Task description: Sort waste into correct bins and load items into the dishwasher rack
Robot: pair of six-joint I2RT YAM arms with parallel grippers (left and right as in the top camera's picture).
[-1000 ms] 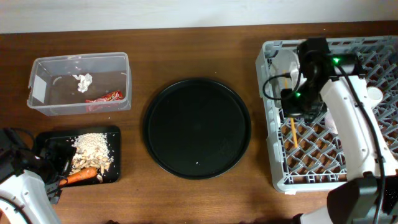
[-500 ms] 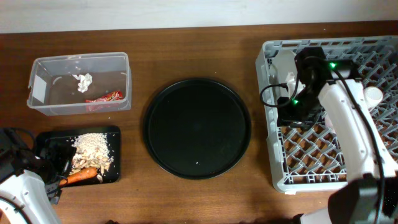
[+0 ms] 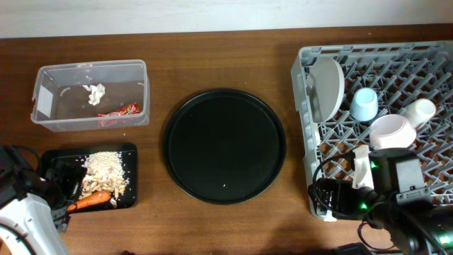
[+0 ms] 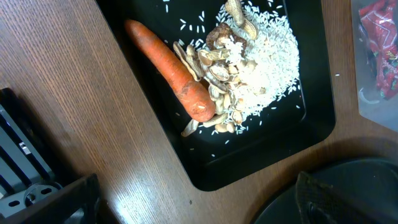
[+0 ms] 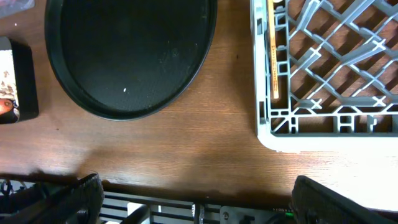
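The clear tub (image 3: 49,119) holds a crumpled white tissue (image 3: 93,93) and a red wrapper (image 3: 120,110). Rice (image 4: 264,59), brown bits and an orange carrot (image 4: 171,68) lie in the shallow black tray (image 3: 127,152). The grey rack (image 3: 304,127) holds a pale plate (image 3: 327,86), blue cup (image 3: 364,104), pink bowl (image 3: 391,132) and cream cup (image 3: 419,112). A wooden chopstick (image 5: 274,56) lies along the rack's left edge. My left gripper (image 4: 193,205) hovers open near the food tray. My right gripper (image 5: 199,199) is open and empty above the table's front edge.
A large round black tray (image 3: 225,145) sits between the bins and the rack. My right arm (image 3: 396,198) is folded over the rack's front corner. My left arm (image 3: 28,205) rests at the front left. Bare wood runs along the front edge.
My right arm pulled back from the rack's rear left to the table's front right, and its gripper opened. The left arm stayed put.
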